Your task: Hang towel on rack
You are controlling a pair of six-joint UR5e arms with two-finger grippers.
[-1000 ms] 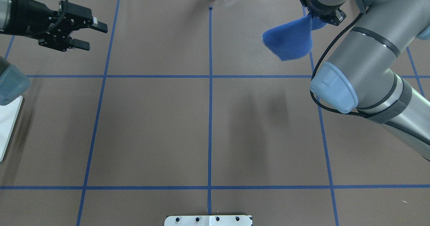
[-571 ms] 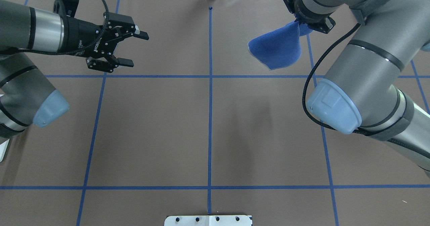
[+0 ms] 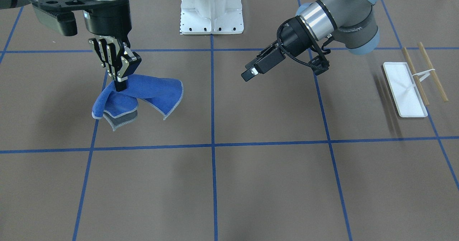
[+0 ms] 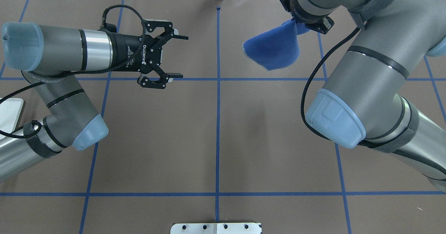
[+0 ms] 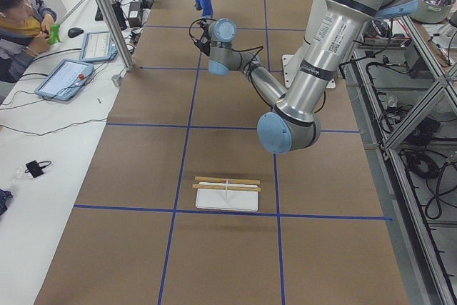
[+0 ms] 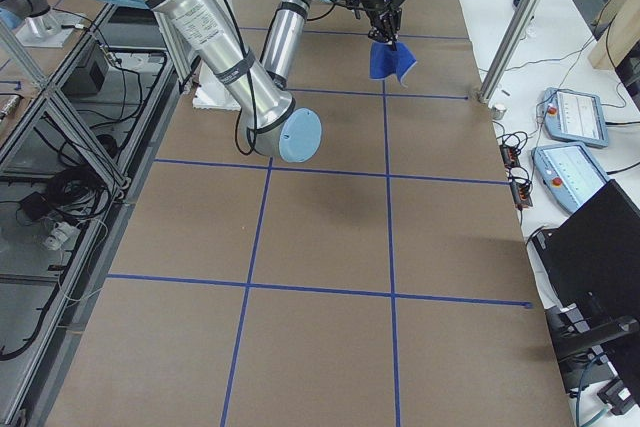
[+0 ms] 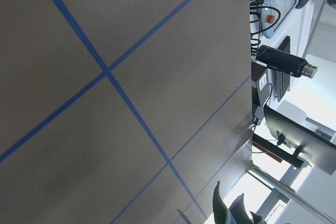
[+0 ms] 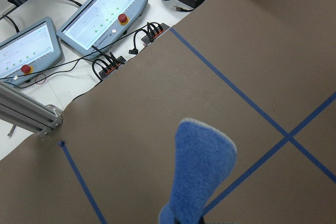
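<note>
The royal-blue towel [image 3: 154, 92] with grey edging hangs bunched from my right gripper [image 3: 120, 85], which is shut on its upper fold, above the table. It also shows in the overhead view [image 4: 275, 49], in the right wrist view [image 8: 202, 166] and small in the side views [image 5: 202, 1] [image 6: 388, 62]. My left gripper [image 4: 181, 56] is open and empty, left of the centre line, its fingers pointing toward the towel with a wide gap between. The rack [image 3: 408, 90], a white tray with two wooden dowels [image 3: 426, 72], stands far off on my left side [image 5: 227, 194].
The white bolted pedestal [image 3: 211, 11] sits at the robot's table edge. Blue tape lines [image 4: 218, 122] grid the brown table. Control tablets [image 8: 100, 19] and an operator [image 5: 21, 26] are beyond the far edge.
My left arm has swung in from the left edge toward the table's middle, gripper still open. My right gripper has carried the towel leftward toward the centre line.
</note>
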